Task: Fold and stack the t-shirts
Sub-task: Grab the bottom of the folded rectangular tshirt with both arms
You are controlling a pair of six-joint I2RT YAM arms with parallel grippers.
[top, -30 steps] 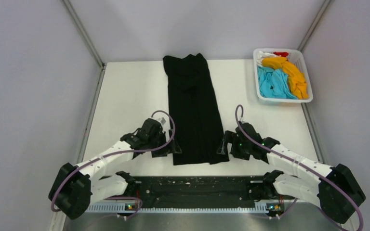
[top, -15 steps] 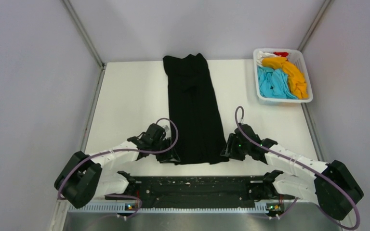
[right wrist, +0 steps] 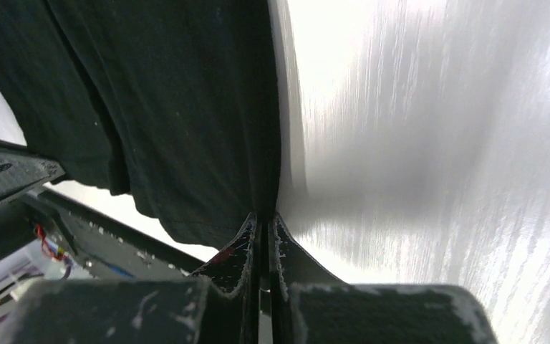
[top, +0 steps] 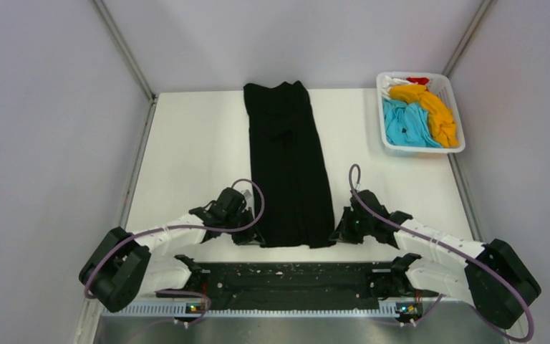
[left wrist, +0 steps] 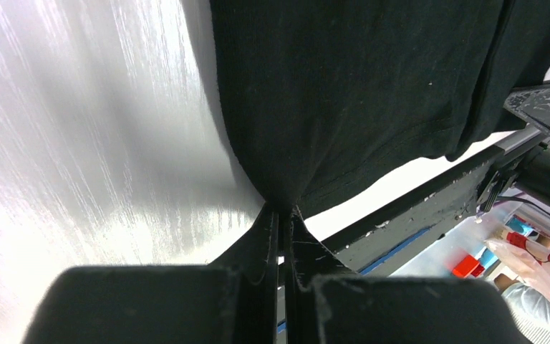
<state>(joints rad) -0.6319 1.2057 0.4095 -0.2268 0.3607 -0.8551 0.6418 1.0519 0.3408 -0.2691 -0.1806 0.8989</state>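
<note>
Gripper-wise, seeing two: left gripper [top: 256, 236] clamped on the near-left corner of the one black t-shirt [top: 286, 165] lying lengthwise on the bench [top: 193, 143], right gripper [top: 338, 233] clamped on its near-right corner. Far right, one white basket [top: 421, 149] holding four more: white [top: 394, 81], sky-blue [top: 404, 123], red [top: 418, 80], orange [top: 433, 111].

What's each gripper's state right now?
Left gripper: closed, pinching the black t-shirt at its near-left corner.
Right gripper: closed, pinching the black t-shirt at its near-right corner.
</note>
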